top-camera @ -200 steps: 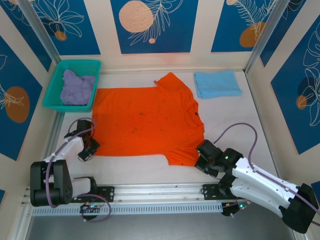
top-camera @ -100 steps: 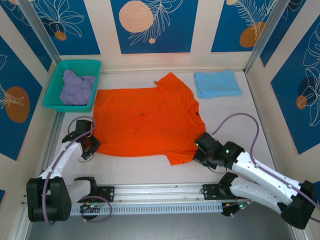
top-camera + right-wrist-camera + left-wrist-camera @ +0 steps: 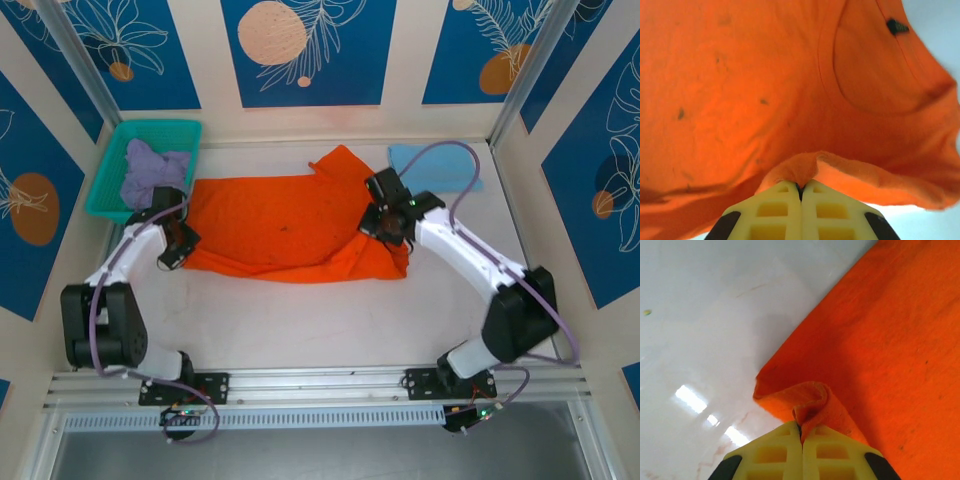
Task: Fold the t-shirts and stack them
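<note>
Left wrist view: the yellow ribbed plastic left fingers (image 3: pixel 771 456) are pressed together on a small curled pinch of the orange t-shirt (image 3: pixel 890 340) at its corner, and the rest of the soft, matte knit slopes away over the glossy white desk (image 3: pixel 705 315). On the right wrist view, the matching right fingers (image 3: pixel 781 210) are likewise closed on a raised fold of the shirt's edge, just below the round ribbed neckline (image 3: pixel 840 95), beside which sits a small dark tag (image 3: pixel 897 25) too small to read. Dark specks dot the cloth. From the top external view, the shirt spreads as a wide band mid-desk between both arms; a folded light blue t-shirt (image 3: pixel 435 165) lies behind the right arm, and a crumpled lavender t-shirt (image 3: pixel 150 172) sits in the teal mesh basket (image 3: pixel 150 126).
</note>
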You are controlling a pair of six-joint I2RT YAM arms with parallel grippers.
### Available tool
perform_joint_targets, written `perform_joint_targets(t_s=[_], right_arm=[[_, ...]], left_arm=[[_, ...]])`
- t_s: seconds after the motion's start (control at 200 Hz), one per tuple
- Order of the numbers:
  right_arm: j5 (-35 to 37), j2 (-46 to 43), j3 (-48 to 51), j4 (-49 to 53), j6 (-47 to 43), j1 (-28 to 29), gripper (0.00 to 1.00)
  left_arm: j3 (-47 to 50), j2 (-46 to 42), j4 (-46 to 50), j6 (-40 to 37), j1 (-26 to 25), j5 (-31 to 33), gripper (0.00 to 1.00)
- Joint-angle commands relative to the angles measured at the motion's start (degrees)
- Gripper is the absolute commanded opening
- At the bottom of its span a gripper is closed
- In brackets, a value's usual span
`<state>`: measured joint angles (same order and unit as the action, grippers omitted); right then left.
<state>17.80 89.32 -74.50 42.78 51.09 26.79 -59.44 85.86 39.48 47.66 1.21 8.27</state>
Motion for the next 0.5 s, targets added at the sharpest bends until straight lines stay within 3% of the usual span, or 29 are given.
perform_joint_targets(t_s=[0.0,0.045,0.16,0.2,0.25,0.28,0.375,0.495], right_arm=[[-5.5,7.9,-6.3,-0.1,-4.3,-4.0,0.0],[-7.3,11.9,-9.3,-0.2,-4.9,-5.1,0.0],[-9.5,22.4,-18.5,3.5,-6.1,-7.1,0.0],[-10.2,25.4,-21.4,5.0,-6.4,-7.7,0.07],[-11.8,29.2,-25.3,7.3,-6.8,-9.1,0.26],[-12.4,30.1,-26.8,8.2,-6.9,-9.8,0.28],[-13.9,28.6,-27.2,7.9,-6.8,-12.9,0.47],[-13.4,21.3,-23.9,7.4,-7.8,-14.1,0.51]], left_arm=[[-5.2,4.7,2.4,1.8,-0.2,1.9,0.01],[-7.0,6.5,3.1,2.4,-0.1,2.6,0.03],[-10.1,9.8,3.5,3.6,-0.2,3.5,0.19],[-11.1,10.7,3.7,3.8,-0.1,3.3,0.28],[-12.3,11.3,4.1,3.8,-0.2,3.3,0.45],[-13.0,11.4,4.4,3.7,-0.2,3.7,0.5],[-14.7,9.8,5.1,3.1,-0.4,4.2,0.5],[-13.2,5.0,4.5,2.6,-2.5,5.0,0.51]])
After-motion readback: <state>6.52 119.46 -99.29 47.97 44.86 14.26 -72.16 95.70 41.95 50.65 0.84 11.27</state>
